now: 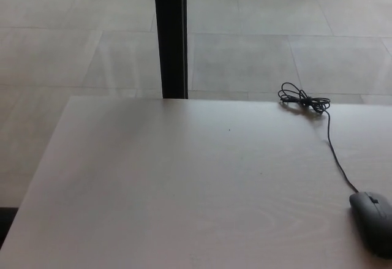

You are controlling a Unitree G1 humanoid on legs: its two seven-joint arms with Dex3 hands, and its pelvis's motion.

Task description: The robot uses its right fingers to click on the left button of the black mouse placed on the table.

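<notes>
Down at the lower right of the frame, the black mouse (373,222) lies on the pale table (184,189), partly cut off by the right edge. Its thin cable (334,152) runs up and slightly left to a small coiled bundle (301,100) near the table's far edge, upper right. Neither robot hand shows anywhere, so their state cannot be told. Beyond the table, a black post (171,36) rises at upper centre over the grey tiled floor (73,42).

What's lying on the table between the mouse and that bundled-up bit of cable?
Only the mouse's own cable, running across bare table to the bundle, in the head view.
</notes>
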